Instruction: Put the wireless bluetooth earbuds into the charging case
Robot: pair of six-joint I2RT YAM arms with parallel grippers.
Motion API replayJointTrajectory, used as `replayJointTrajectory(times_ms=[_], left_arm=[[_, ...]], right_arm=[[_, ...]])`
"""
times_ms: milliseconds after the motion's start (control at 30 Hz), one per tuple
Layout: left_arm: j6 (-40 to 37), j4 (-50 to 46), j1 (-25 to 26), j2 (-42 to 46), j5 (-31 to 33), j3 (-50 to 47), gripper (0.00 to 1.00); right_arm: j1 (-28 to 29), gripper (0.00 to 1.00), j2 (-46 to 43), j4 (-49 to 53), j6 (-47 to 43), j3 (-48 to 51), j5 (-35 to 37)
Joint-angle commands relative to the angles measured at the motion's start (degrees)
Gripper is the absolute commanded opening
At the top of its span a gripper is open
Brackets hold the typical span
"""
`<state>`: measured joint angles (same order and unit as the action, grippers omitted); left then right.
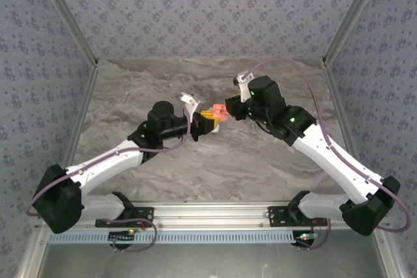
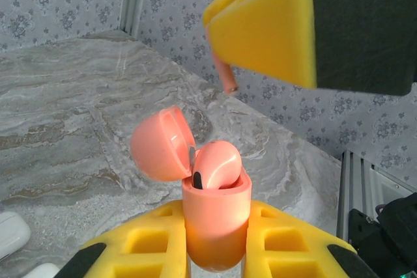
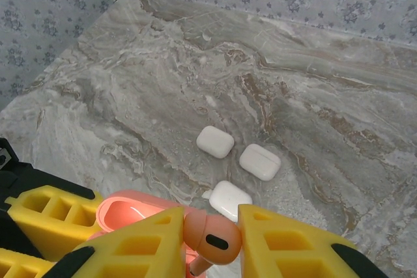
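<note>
Pinching an earbud, right hand hovers near the case.

A grey marble table sits within floral-patterned walls at 9, 12 and 3 o'clock, with an aluminium rail at 6. Three closed white cases lie close together on the marble: a near case, a second case at its 11 o'clock and a third case at its 1 o'clock.

You've got a grey marbled table; three white cases lie on it, clustered, not touching.
</note>
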<state>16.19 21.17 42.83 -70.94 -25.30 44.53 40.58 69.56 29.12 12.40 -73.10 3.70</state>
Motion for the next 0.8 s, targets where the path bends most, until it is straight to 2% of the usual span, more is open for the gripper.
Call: replayJointTrajectory(times_ms=[0,500,767], left_arm=[[0.45,2.92,0.33,-0.08,-0.81,2.31,0.00],[0.43,2.78,0.40,0.32,-0.46,2.01,0.00],[0.40,2.74,0.35,0.36,-0.27,2.11,0.00]], right_arm=[[0.71,0.27,0.09,0.40,0.34,0.15,0.40],[1.89,0.27,0.92,2.04,2.42,3.88,0.91],[2.01,0.27,0.84,1.81,3.74,3.98,-1.40]])
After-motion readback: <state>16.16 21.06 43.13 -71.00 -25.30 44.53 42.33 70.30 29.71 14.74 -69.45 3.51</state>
